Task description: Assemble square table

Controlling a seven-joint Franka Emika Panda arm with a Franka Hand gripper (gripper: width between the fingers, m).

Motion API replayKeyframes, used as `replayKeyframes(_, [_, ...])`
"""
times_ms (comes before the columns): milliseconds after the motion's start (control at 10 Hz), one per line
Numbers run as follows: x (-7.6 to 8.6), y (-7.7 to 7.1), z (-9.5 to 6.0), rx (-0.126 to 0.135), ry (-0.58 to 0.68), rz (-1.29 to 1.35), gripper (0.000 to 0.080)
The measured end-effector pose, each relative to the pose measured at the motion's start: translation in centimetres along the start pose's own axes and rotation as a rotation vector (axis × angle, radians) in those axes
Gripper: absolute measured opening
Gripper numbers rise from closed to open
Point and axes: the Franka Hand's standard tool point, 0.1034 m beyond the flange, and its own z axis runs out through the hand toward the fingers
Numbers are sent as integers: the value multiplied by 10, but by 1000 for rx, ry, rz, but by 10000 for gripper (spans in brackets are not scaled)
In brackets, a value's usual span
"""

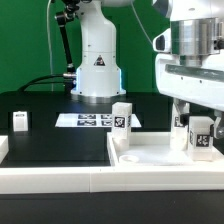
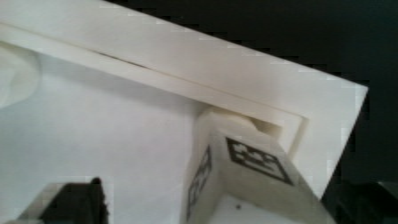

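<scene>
The white square table top lies recessed face up at the front on the exterior view's right, and fills the wrist view. One tagged leg peg stands upright at its far corner, toward the exterior view's left. A second tagged leg stands in the corner on the right, also in the wrist view. My gripper is around this leg, open. One dark finger is clearly apart from it; the other is close beside it.
A third tagged leg lies on the black table at the exterior view's left. The marker board lies in front of the robot base. A long white rail borders the front edge.
</scene>
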Motion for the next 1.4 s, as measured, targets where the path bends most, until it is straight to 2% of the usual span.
replayKeyframes(300, [1,0,0,0,1,-214,649])
replayKeyframes(500, [0,0,-1,-10,-3,-341,649])
replayKeyframes(900, [-1,-6,-4,3,3,-641,649])
replayKeyframes(1400, [-1,-6,-5,-28,29,-942,649])
